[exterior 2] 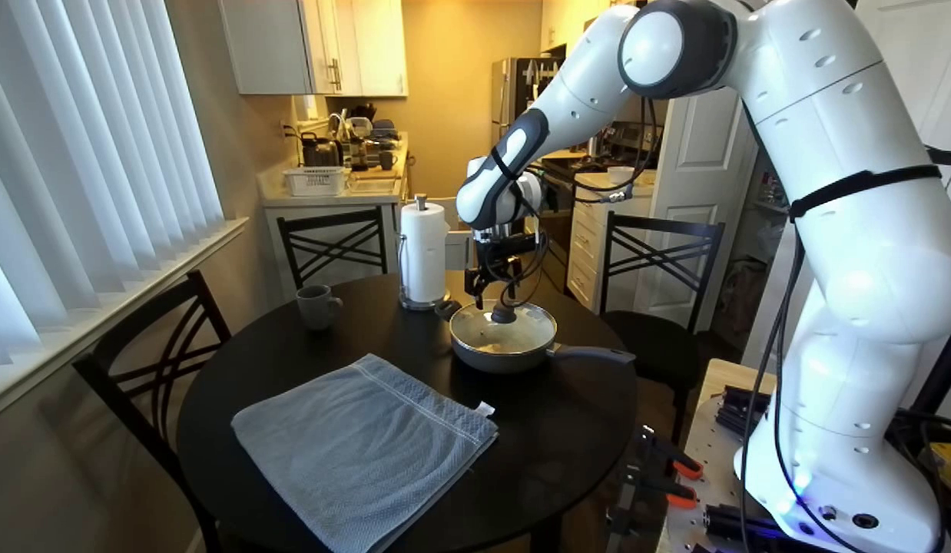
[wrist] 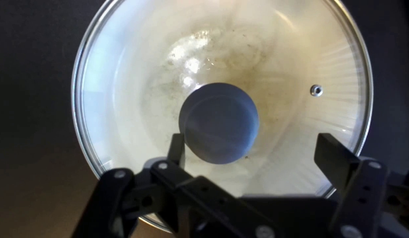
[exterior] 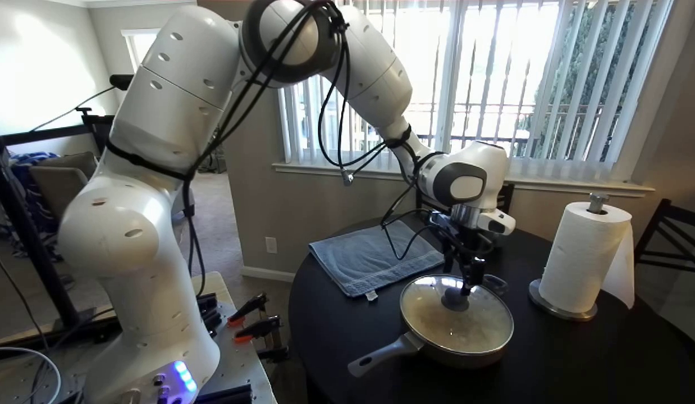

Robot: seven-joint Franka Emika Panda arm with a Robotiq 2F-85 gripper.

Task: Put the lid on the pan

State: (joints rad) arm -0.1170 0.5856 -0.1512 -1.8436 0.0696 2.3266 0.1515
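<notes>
The round glass lid (exterior: 465, 328) with a metal rim rests on the pan (exterior: 465, 360), and looks level and centred in both exterior views. The pan's long grey handle (exterior: 384, 354) points toward the robot base. The cream pan interior shows through the glass in the wrist view. The lid's dark knob (wrist: 219, 124) stands upright at the lid's middle. My gripper (wrist: 252, 140) is open and empty, low over the lid. One finger is close beside the knob; whether they touch I cannot tell. The other finger is over the lid's edge region. It shows also in an exterior view (exterior 2: 497, 293).
A folded blue-grey towel (exterior 2: 368, 453) lies on the dark round table (exterior: 336, 331) beside the pan. A paper towel roll (exterior: 583, 261) stands upright on a metal holder. A grey mug (exterior 2: 316, 309) stands farther along. Chairs surround the table. A small dark object (exterior: 495, 284) adjoins the pan.
</notes>
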